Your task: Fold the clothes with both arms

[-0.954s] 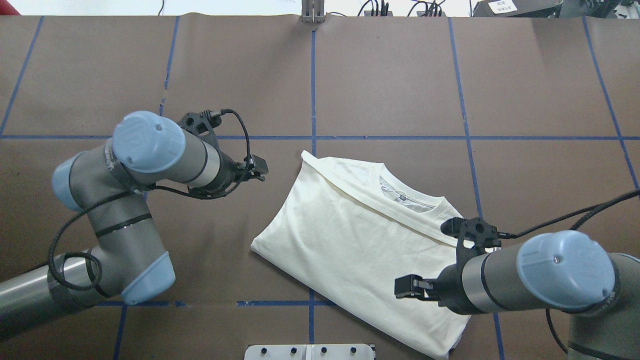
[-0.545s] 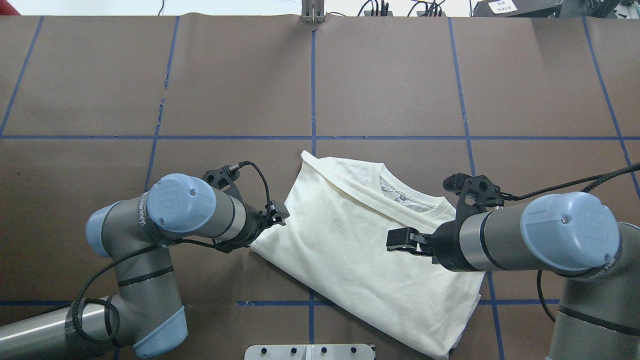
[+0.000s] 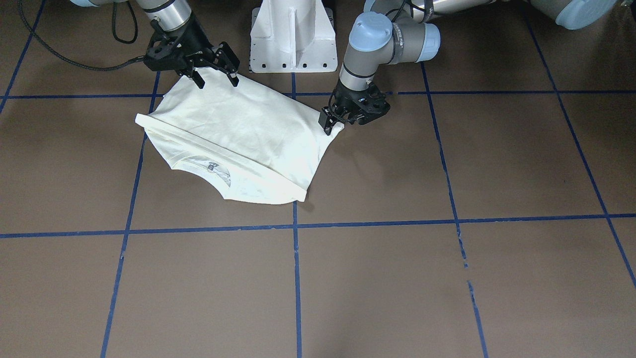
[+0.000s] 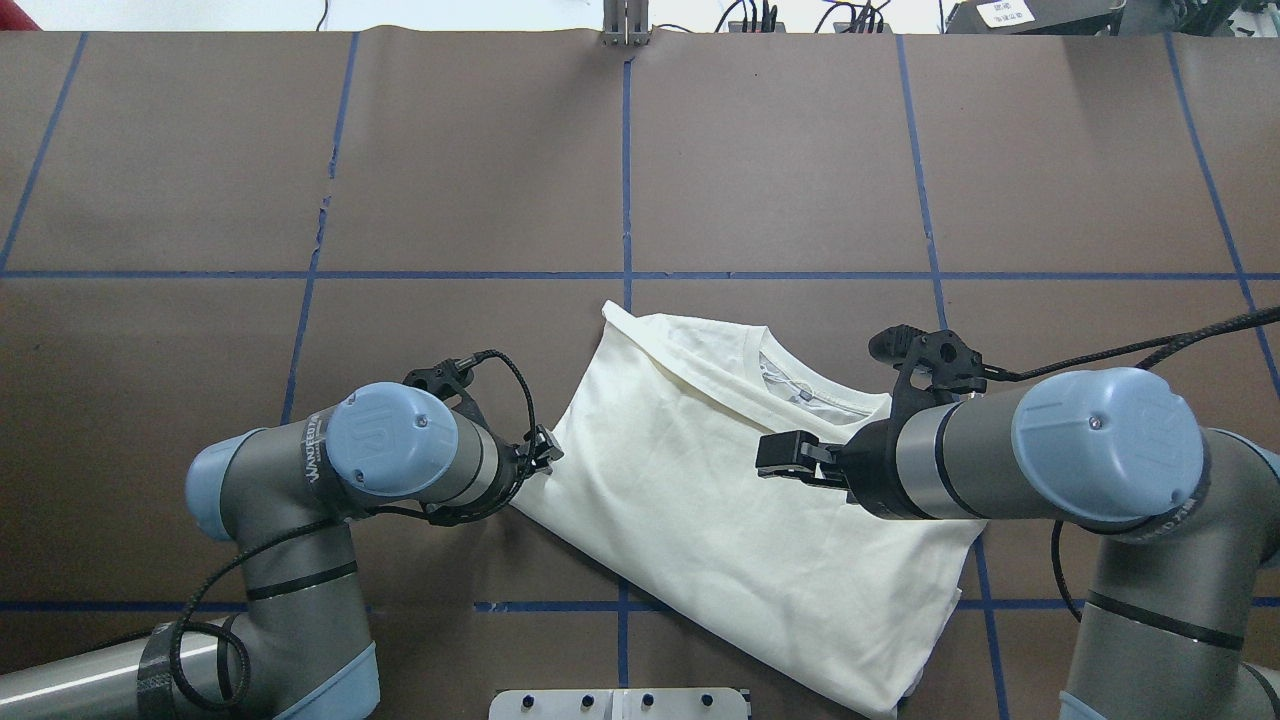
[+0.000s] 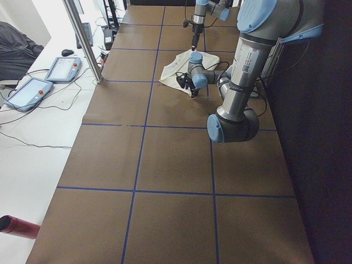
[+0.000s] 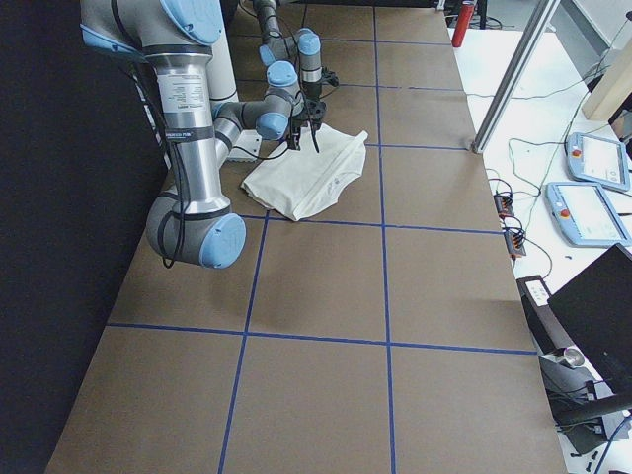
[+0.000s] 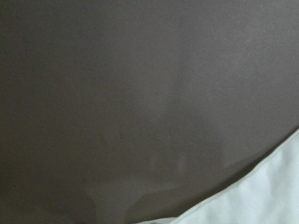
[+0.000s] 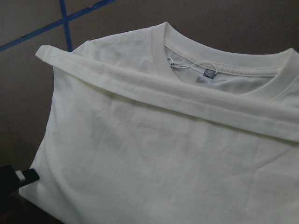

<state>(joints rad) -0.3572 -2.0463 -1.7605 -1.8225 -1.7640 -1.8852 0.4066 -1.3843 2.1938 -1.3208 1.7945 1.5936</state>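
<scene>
The cream-white shirt (image 4: 700,480) lies folded flat and slanted on the brown table, neckline (image 4: 800,395) toward the far right. A small grey label shows inside the neckline. My left gripper (image 4: 545,450) is low at the shirt's left corner. In the front-facing view its fingers (image 3: 325,123) stand apart around that corner (image 3: 340,128), open. Its wrist view shows only table and a shirt edge (image 7: 271,196). My right gripper (image 3: 216,79) hangs open over the shirt's middle, fingers spread, and also shows from overhead (image 4: 765,455). One fingertip (image 8: 21,179) shows beside the shirt (image 8: 163,163).
The white pedestal base (image 3: 290,35) stands at the robot's edge, just behind the shirt. Blue tape lines (image 4: 625,170) grid the brown table. Teach pendants (image 5: 60,69) and cables lie on a side table beyond the far edge.
The left arm swung toward the robot and down to the shirt's left corner. The right arm moved forward over the shirt, toward the neckline. The shirt lies as before.
</scene>
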